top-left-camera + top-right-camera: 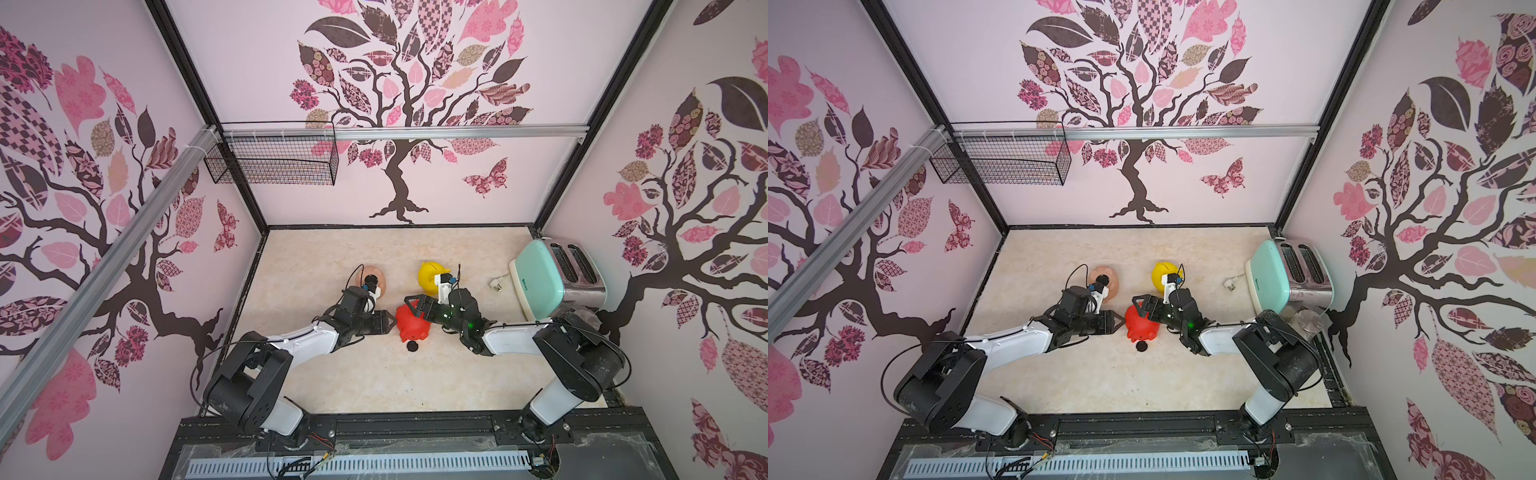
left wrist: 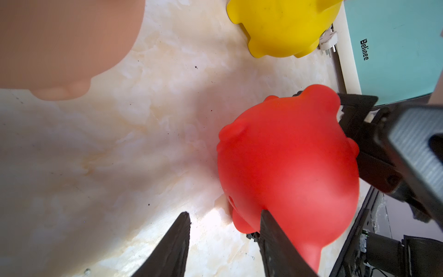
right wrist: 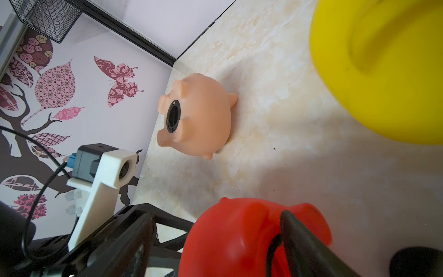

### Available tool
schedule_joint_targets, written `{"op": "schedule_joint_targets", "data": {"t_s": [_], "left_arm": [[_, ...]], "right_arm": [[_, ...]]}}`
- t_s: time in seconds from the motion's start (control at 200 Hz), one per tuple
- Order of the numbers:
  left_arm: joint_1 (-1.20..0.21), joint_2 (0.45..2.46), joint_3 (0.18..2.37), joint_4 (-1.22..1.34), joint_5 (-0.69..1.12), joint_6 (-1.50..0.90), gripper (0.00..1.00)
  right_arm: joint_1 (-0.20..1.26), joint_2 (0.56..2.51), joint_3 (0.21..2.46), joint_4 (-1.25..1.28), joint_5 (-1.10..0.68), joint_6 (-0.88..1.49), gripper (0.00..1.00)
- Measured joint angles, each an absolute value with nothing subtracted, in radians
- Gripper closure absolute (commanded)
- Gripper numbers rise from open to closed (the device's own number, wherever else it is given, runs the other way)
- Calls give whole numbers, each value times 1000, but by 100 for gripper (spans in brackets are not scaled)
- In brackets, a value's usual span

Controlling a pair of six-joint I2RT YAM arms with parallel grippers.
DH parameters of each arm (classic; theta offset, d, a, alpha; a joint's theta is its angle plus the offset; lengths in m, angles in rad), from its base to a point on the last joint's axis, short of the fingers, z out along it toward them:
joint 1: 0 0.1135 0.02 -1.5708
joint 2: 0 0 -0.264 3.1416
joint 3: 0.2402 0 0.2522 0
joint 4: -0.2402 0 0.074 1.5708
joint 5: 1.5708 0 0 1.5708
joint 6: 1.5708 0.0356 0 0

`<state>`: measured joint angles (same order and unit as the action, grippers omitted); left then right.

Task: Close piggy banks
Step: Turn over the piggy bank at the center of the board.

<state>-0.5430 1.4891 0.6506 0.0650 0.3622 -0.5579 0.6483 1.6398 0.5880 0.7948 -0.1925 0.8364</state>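
The red piggy bank (image 1: 411,326) (image 2: 287,167) (image 3: 239,239) lies on its side mid-table between both arms. My right gripper (image 1: 412,306) (image 3: 215,217) stands wide around it, one finger (image 3: 302,239) resting at its belly hole. My left gripper (image 1: 390,322) (image 2: 224,212) is part open with only table between its fingers, one finger (image 2: 273,239) against the red pig. A black plug (image 1: 412,346) lies loose in front of the pig. The peach-pink piggy bank (image 1: 380,282) (image 3: 199,117) lies belly out with a black plug (image 3: 173,117) in its hole. The yellow piggy bank (image 1: 428,274) (image 2: 282,26) stands behind.
A mint-green toaster (image 1: 540,282) lies at the right wall with its cord plug (image 1: 496,282) on the table. A wire basket (image 1: 274,160) hangs on the back rail. A glass (image 1: 1308,321) stands by the right arm. Bare marble top (image 1: 374,382) stretches toward the front edge.
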Motion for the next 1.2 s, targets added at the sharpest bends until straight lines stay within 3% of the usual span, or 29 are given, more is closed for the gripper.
{"op": "schedule_joint_targets", "data": {"t_s": [1.2], "left_arm": [[-543, 1523, 652, 16, 334, -558, 50]], "right_arm": [[679, 1650, 695, 699, -176, 883, 18]]}}
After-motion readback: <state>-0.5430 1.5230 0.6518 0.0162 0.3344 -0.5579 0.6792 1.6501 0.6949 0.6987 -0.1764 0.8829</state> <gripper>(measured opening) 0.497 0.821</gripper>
